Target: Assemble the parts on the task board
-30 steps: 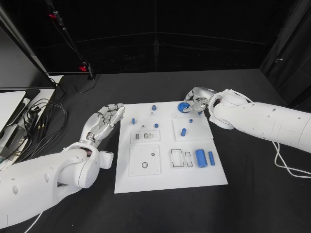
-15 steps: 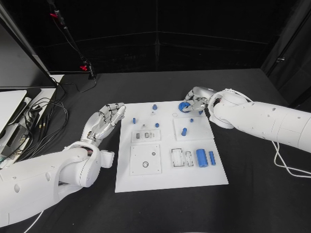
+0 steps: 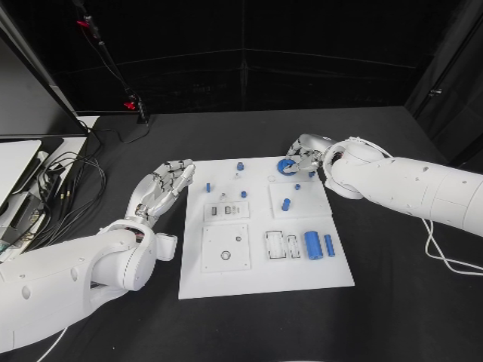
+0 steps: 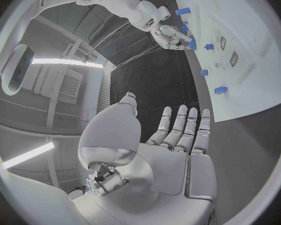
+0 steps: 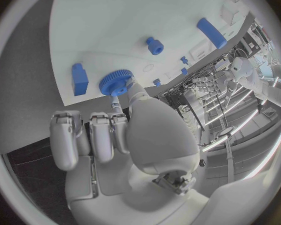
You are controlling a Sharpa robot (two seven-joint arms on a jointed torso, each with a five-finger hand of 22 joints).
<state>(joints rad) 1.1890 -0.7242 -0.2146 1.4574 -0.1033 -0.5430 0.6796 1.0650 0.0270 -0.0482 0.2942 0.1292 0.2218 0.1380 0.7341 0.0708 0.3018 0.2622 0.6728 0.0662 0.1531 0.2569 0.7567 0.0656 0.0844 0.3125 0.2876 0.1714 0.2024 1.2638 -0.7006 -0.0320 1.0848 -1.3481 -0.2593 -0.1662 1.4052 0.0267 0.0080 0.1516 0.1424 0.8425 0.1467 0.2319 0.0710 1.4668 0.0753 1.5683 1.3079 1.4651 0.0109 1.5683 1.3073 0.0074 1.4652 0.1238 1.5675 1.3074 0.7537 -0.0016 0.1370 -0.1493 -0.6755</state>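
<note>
Pinching blue gear (image 5: 116, 81), right hand (image 5: 109, 135)

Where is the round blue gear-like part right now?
In the head view the blue gear sits at the task board's far right corner, at the fingertips of the right robot hand, beyond a small blue part.

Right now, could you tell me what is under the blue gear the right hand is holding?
The blue gear sits over the white task board, pinched by the right hand. The board shows all around it, but the spot directly beneath, and any peg there, is covered by the gear.
</note>
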